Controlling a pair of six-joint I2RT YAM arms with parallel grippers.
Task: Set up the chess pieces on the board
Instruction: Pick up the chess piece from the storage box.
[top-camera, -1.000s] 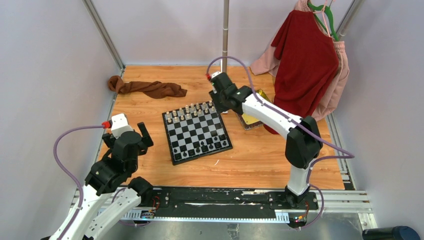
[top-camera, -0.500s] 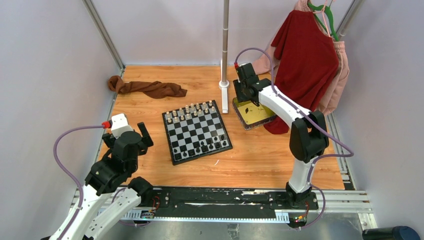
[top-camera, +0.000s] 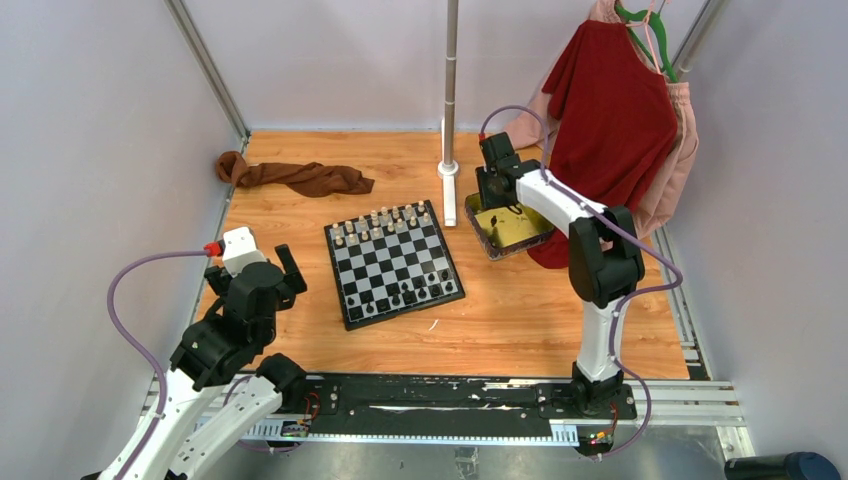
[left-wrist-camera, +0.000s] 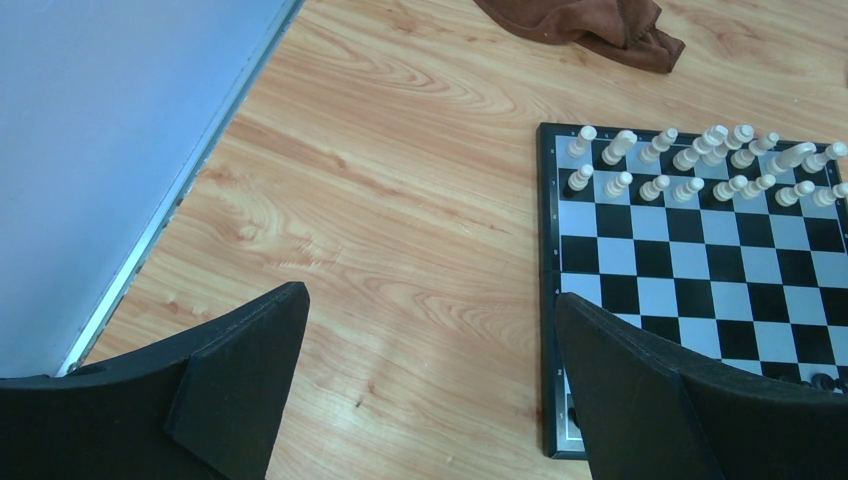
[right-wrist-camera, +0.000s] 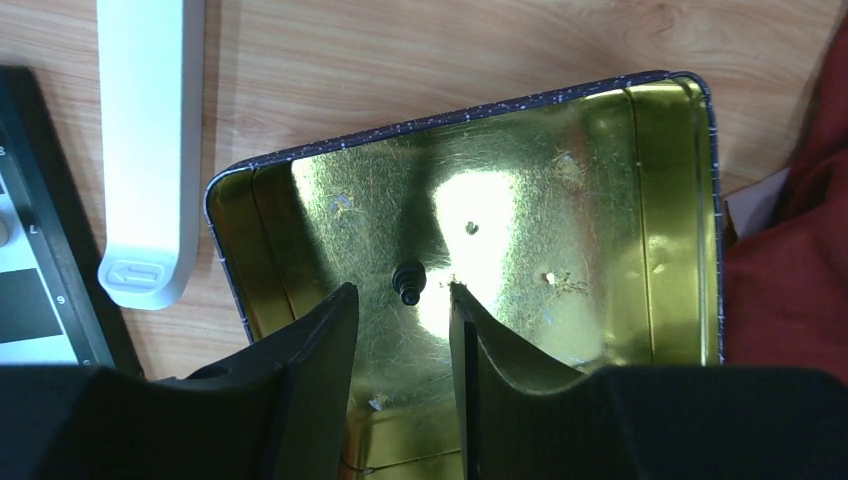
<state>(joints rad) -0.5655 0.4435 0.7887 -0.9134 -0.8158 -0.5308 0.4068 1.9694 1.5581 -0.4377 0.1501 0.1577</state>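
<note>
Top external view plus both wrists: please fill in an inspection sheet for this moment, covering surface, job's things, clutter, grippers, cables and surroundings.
Surface: wooden table, flat, light grain.
Job's things: board lies skewed mid-table. Cream pieces stand in two rows at its far edge, black pieces along its near edge. One black piece lies in the gold tin right of the board.
Clutter: brown cloth at far left; white stand foot between board and tin.
Grippers: left gripper open, empty, over bare wood left of the board. Right gripper over the tin, jaws apart at that black piece, not touching it.
Cables: purple cable on left arm; purple cable on right arm; both clear of the board.
Surroundings: grey walls, metal pole, red garment hanging at far right.
</note>
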